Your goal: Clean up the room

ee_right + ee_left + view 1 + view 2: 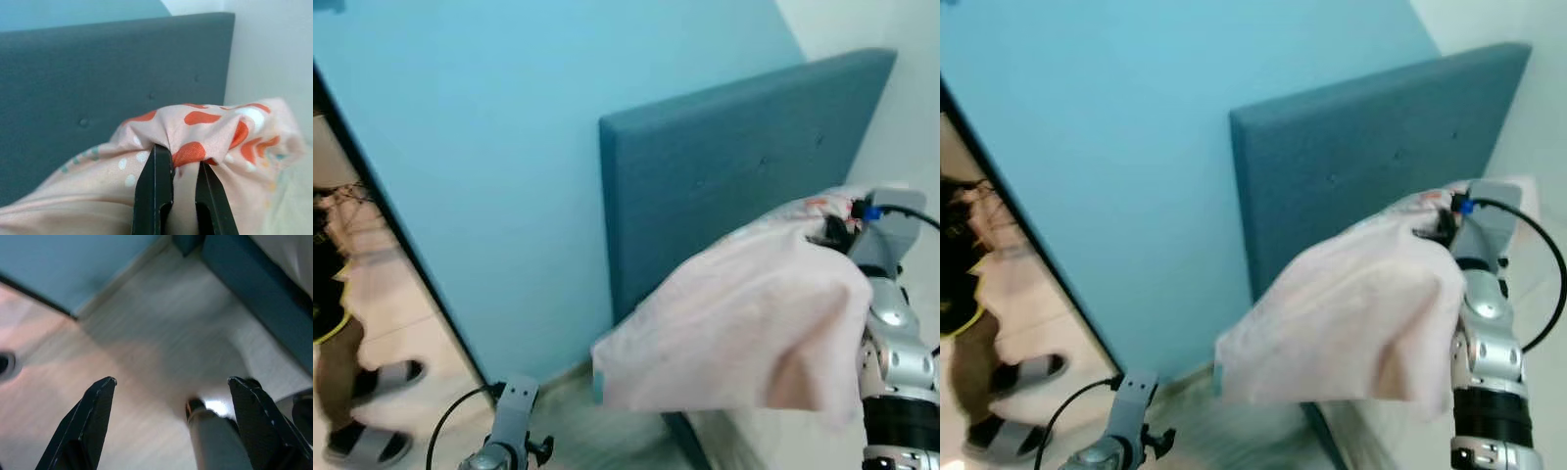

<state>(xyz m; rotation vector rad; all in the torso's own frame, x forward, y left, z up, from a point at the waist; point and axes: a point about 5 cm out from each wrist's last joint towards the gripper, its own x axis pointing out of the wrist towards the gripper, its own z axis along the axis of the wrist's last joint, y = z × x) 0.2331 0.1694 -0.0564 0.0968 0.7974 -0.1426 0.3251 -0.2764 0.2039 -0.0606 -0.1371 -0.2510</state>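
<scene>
We are raising our right gripper (pixel 178 171) before the headboard (pixel 724 157), pinching a pink cloth (pixel 744 323) that is drooping leftward. Our left gripper (pixel 171 387) is hanging spread above the floor (pixel 146 347).

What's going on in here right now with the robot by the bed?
The robot's right pincer is shut on a bunched fold of a pink cloth with orange and white spots, holding it up in front of the dark blue headboard. The left pincer hangs low over the pale floor, open and holding nothing. A person's legs in sandals show through the doorway on the robot's left.
</scene>
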